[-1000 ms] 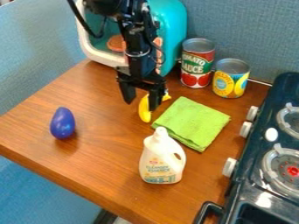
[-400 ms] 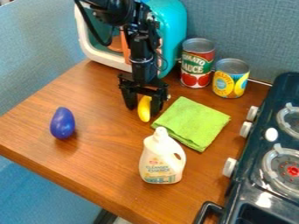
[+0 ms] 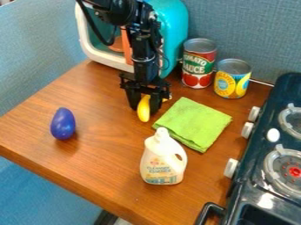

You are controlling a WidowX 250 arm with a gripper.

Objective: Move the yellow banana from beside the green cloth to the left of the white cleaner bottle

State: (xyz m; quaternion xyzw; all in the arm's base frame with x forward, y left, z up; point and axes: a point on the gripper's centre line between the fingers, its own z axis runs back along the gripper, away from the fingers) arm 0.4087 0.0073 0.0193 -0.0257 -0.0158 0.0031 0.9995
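The black gripper (image 3: pixel 145 108) hangs low over the wooden counter, in front of the turquoise toy oven. Its two fingers are shut on a yellow banana (image 3: pixel 143 110), one on either side of it. The banana's tip points toward the camera, and its other end shows just right of the gripper, near the corner of a folded green cloth (image 3: pixel 192 124).
A purple egg-shaped object (image 3: pixel 63 124) lies at the left, and a white cleanser bottle (image 3: pixel 163 160) stands in front of the cloth. Two cans, red (image 3: pixel 199 64) and yellow (image 3: pixel 232 79), stand at the back. Along the right is a dark stove (image 3: pixel 264 176) with white knobs.
The gripper's fingers have come down around the banana and closed from both sides. The banana has shifted slightly left.
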